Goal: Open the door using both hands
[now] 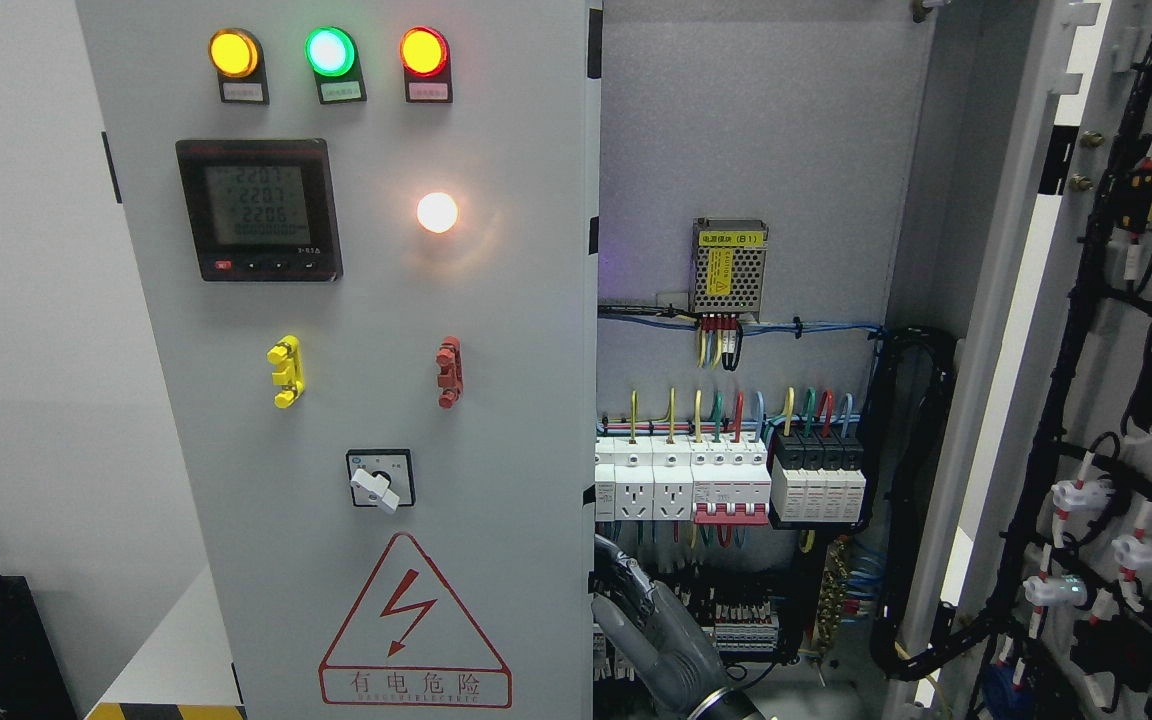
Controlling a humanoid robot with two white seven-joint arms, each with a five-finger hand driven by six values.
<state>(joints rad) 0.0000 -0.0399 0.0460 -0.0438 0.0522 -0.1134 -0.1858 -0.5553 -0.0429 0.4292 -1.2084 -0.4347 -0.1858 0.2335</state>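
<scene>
**Cabinet doors: right leaf open, left leaf closed**

The electrical cabinet has two doors. The left door (pixel 376 400) stands closed and fills the left half of the head view; it carries four indicator lamps (pixel 329 52), a digital meter (pixel 259 208), a rotary switch (pixel 380 481) and a red warning triangle (pixel 414 625). The right door (pixel 1106 400) is swung fully outward at the right edge, its inner wiring harness exposed. Between them the interior (pixel 746 200) is visible, with a power supply (pixel 730 265) above a row of breakers (pixel 731 480).

One hand (pixel 636 610) rises from the bottom edge near the middle, its grey fingers beside the free edge of the left door. It belongs to the right arm; whether the fingers grip the door edge cannot be determined.

Assessment: the task appears half complete. The next move likely requires hooking the fingers behind the left door's free edge and pulling outward along the hinge arc, clear of the breakers.
</scene>
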